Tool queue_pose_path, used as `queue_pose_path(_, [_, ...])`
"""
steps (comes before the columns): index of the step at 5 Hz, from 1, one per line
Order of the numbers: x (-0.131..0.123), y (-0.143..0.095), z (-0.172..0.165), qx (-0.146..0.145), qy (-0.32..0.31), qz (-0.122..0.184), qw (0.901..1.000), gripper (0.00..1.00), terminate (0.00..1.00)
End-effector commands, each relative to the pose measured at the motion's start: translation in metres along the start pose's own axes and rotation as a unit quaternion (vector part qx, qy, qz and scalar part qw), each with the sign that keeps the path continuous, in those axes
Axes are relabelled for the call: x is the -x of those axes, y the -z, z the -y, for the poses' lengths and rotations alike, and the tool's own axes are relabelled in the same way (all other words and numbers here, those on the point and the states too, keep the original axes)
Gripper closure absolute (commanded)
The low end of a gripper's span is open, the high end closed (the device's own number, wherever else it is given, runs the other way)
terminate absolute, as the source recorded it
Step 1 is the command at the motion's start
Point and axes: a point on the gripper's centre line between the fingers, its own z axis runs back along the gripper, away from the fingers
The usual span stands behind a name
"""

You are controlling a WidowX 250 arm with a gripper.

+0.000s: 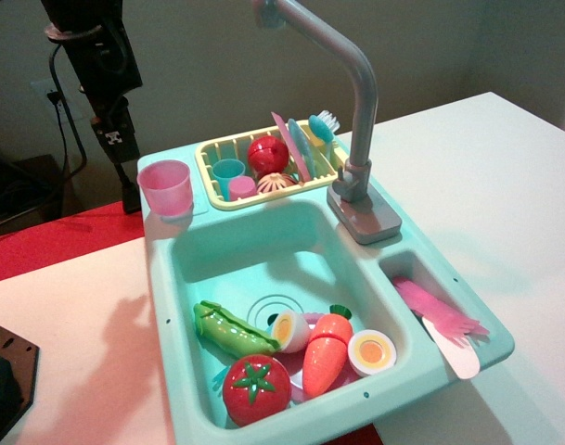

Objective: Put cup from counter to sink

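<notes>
The translucent pink cup (166,188) stands upright on the light-teal counter (197,206), at the back left corner of the toy sink unit. The sink (254,250) is the deep basin just in front of it, with a ringed drain (275,306) and toy food at its near end. My gripper (129,190) hangs from the black arm at the top left, just left of and behind the cup and apart from it. Only one dark finger shows clearly, so I cannot tell whether it is open.
A tall grey tap (356,111) rises at the sink's back right. A yellow dish rack (208,176) behind holds a blue cup (228,171), a small pink cup (243,187) and a red ball (267,154). Tomato (256,389), carrot (326,350), pea pod (234,331) and egg halves lie in the basin.
</notes>
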Motion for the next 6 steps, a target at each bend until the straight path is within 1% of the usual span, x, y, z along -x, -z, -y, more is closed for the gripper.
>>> queue_pose_path(1, [0.000, 0.000, 0.000, 0.000, 0.000, 0.000, 1.0000, 0.00, 0.00])
queue_pose_path(2, [-0.017, -0.001, -0.011, -0.004, -0.017, 0.002, 0.9999, 0.00, 0.00])
queue_pose_path(3, [-0.023, 0.007, -0.016, -0.007, -0.020, -0.006, 0.9998, 0.00, 0.00])
queue_pose_path(4, [-0.026, 0.019, -0.017, -0.012, -0.017, -0.018, 0.9996, 0.00, 0.00])
queue_pose_path(5, [-0.022, 0.032, -0.015, -0.015, -0.013, -0.028, 0.9994, 0.00, 0.00])
queue_pose_path(6, [-0.016, 0.043, -0.013, -0.018, -0.016, -0.027, 0.9993, 0.00, 0.00])
